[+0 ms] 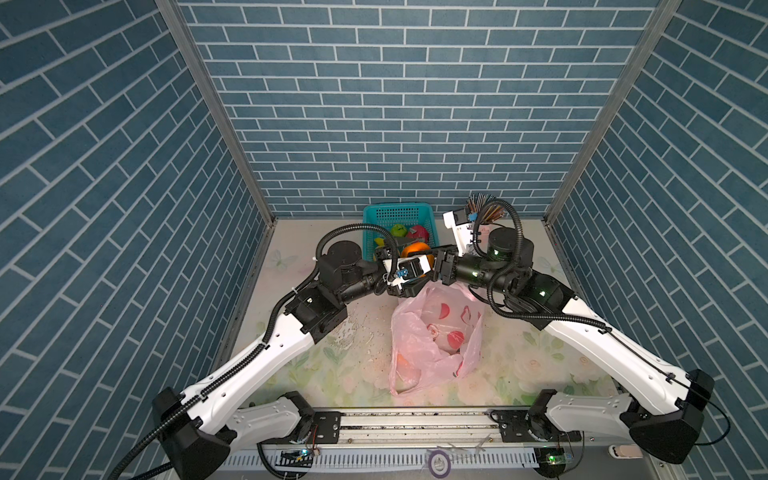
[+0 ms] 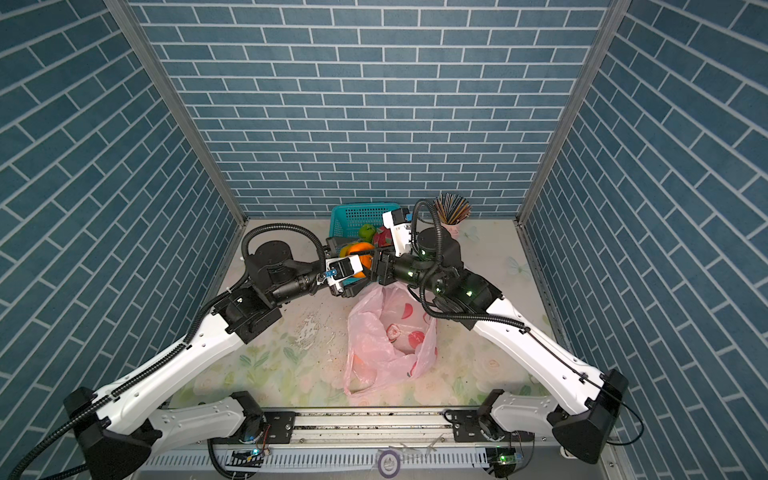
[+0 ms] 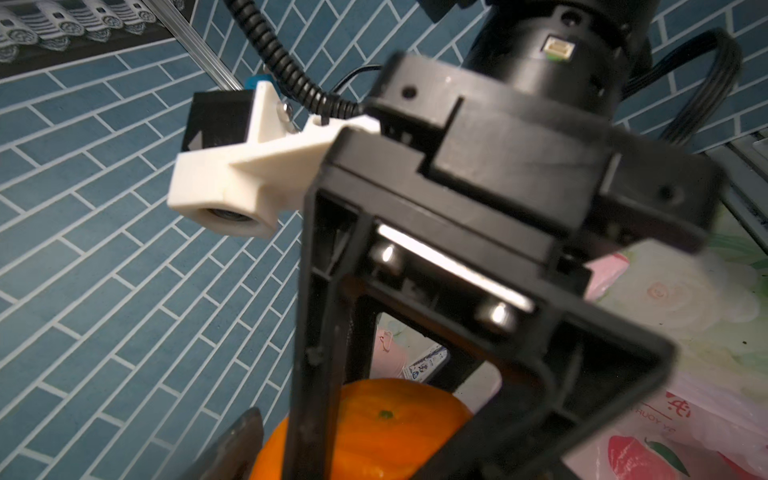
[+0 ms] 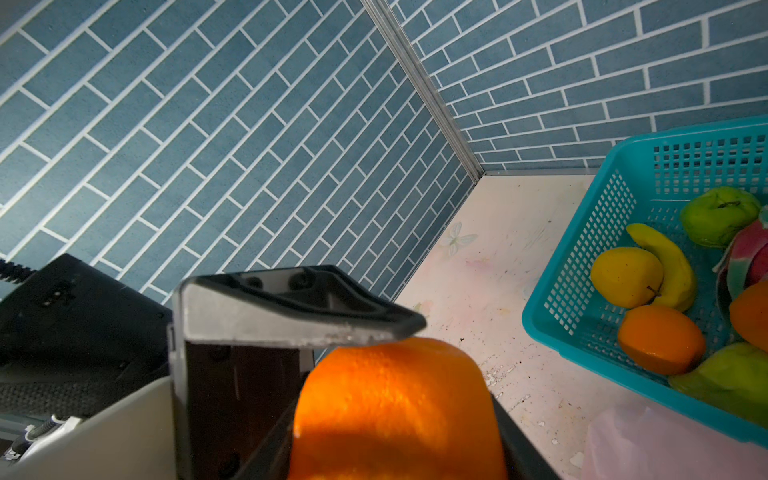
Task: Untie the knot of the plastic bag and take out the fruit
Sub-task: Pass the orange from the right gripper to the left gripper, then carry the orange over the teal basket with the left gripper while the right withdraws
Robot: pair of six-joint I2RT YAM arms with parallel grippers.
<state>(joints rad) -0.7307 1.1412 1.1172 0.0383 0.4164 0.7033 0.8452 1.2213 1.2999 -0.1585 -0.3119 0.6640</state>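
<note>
Orange (image 4: 395, 407) clamped in right jaws | left jaws around it, grip unclear | plastic bag (image 1: 411, 332) lettering illegible

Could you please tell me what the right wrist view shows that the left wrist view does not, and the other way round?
Only the right wrist view shows the teal basket, which holds a banana and a yellow fruit among others. Only the left wrist view shows the right hand from outside, its fingers either side of the orange, plus the white camera mount and the red fruit print on the pink bag. Both show the orange, the pink bag and the floral table.
</note>
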